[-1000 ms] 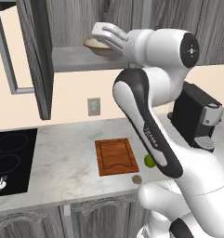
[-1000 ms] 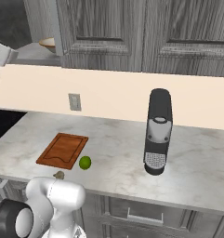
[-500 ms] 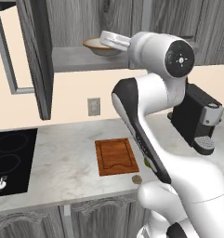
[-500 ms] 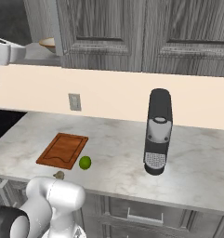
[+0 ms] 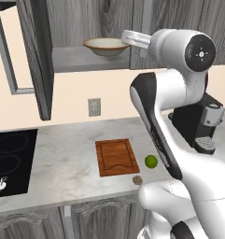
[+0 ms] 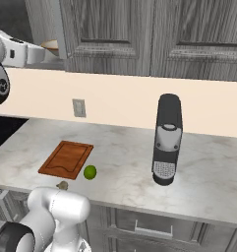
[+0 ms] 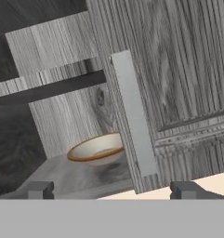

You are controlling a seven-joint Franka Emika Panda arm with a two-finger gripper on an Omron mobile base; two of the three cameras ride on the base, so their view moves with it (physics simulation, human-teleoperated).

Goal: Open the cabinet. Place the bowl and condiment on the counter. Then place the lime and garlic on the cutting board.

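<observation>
We see the upper wall cabinet of dark grey wood grain point(image 5: 76, 28) with its left door swung open toward us, and our two-finger gripper point(image 7: 111, 189) is raised level with its lower shelf, just in front of the opening. Far below the jaws runs the light beige-grey marbled stone counter point(image 5: 62, 163), and on it, well under and a little to the near side of the gripper, lies the reddish-brown rectangular wooden cutting board point(image 5: 116, 157), flat, its long axis running from the wall toward the counter's front edge. The wide shallow cream-beige bowl with a brown rim point(image 5: 106, 46) sits upright on the cabinet shelf, mouth facing up, just ahead of the jaws and a little to one side of them, apart from both dark fingertips point(image 7: 39, 189). The jaws stand spread wide with nothing between them, and the closed door's pale vertical handle point(image 7: 133, 114) rises in the gap ahead of them. The small round glossy green lime point(image 5: 151, 161) rests on the counter just beside the board's right edge, and the small brownish-grey garlic point(image 5: 137, 179) lies near the board's front right corner, both far below the gripper.
</observation>
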